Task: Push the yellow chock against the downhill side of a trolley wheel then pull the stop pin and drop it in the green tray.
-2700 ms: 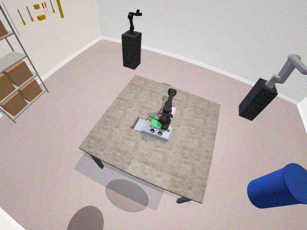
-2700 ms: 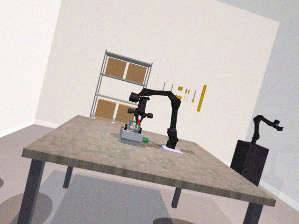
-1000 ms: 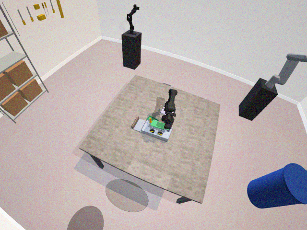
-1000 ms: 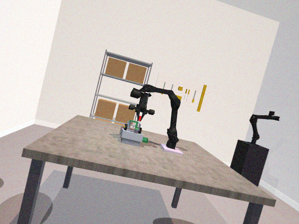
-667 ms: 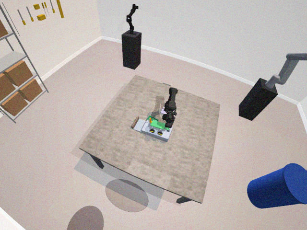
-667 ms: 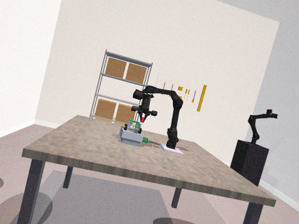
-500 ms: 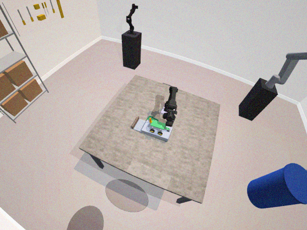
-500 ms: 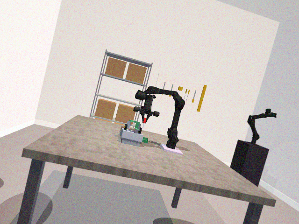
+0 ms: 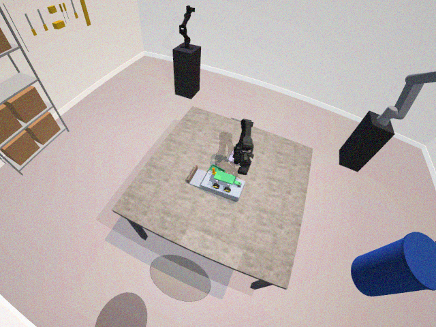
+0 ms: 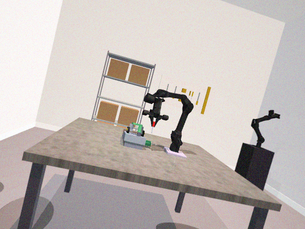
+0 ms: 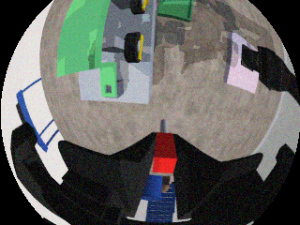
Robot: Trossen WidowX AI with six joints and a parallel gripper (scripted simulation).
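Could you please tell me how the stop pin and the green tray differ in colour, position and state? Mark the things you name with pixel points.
The stop pin (image 10: 153, 123) (image 11: 165, 164) has a red head, while the tray (image 9: 216, 168) (image 10: 147, 143) (image 11: 175, 10) is green. The pin is held clear of the ramp in the gripper (image 10: 153, 125) (image 11: 165, 152), whereas the tray sits beside the ramp. The pin is slender; the tray is broad.

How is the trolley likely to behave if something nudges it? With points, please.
The trolley (image 9: 225, 176) (image 10: 137, 128) (image 11: 84, 42) would probably roll rather than slide, since it stands on round wheels (image 9: 227, 189) (image 11: 133, 47). It may well head downhill, as the pin (image 10: 153, 123) (image 11: 165, 155) is up in the tool (image 10: 153, 125) (image 11: 164, 138), clear of the ramp (image 9: 230, 195) (image 10: 134, 140) (image 11: 136, 86). Its body looks stiff, with flat, straight-edged panels, so it likely wouldn't flex.
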